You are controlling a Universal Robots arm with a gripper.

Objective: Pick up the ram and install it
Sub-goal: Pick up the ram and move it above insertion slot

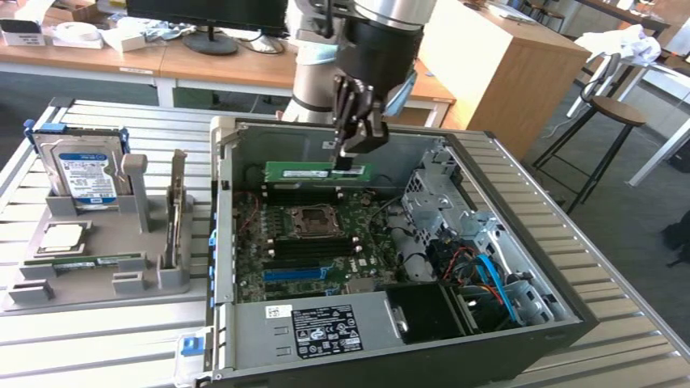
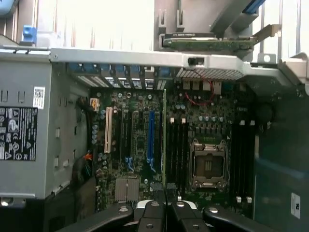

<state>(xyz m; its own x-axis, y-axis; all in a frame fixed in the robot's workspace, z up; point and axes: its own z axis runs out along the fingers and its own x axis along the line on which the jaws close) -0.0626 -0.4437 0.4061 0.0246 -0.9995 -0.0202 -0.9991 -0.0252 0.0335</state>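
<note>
The ram (image 1: 313,171) (image 2: 165,135) hangs on edge above the open computer case (image 1: 561,319). The gripper (image 1: 347,164) (image 2: 166,200) has its fingers clamped shut on the stick's upper edge near one end. The contact edge faces down, so it lines up lengthwise with the black memory slots (image 2: 176,145) beside the CPU socket (image 1: 315,217) (image 2: 208,164). It has not touched a slot yet. The metal drive cage (image 1: 431,194) and loose blue and orange cables (image 1: 487,275) crowd the exterior view's right, and the long blue slot (image 2: 151,137) runs parallel just beside one bank of memory slots. Well apart, a grey fixture (image 1: 97,283) holds a hard drive (image 1: 86,174) and an upright expansion card (image 1: 176,210).
</note>
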